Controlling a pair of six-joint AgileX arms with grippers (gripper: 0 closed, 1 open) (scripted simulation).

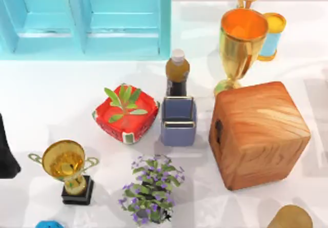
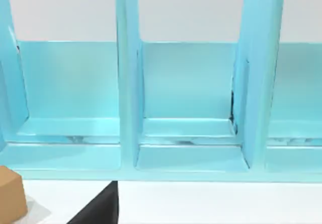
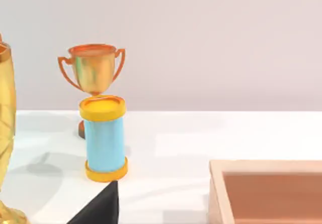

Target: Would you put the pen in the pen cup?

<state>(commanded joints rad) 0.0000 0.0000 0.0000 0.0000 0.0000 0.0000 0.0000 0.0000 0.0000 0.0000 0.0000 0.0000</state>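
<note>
Slate-blue pen cup (image 1: 178, 121) before half-hidden bottle (image 1: 177, 73)

Rendered tabletop scene — white table (image 1: 56, 95), trophies, plants, blue shelf (image 1: 87, 18)

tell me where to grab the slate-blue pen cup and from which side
Probably from above, pinching the front wall of the pen cup at its rim, one finger inside. The cup is square and open-topped; the brown bottle crowds its back, the red plant pot and wooden block flank it.

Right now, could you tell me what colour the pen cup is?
Slate blue with a thin metallic rim; the pen cup shows best in the top view.
</note>
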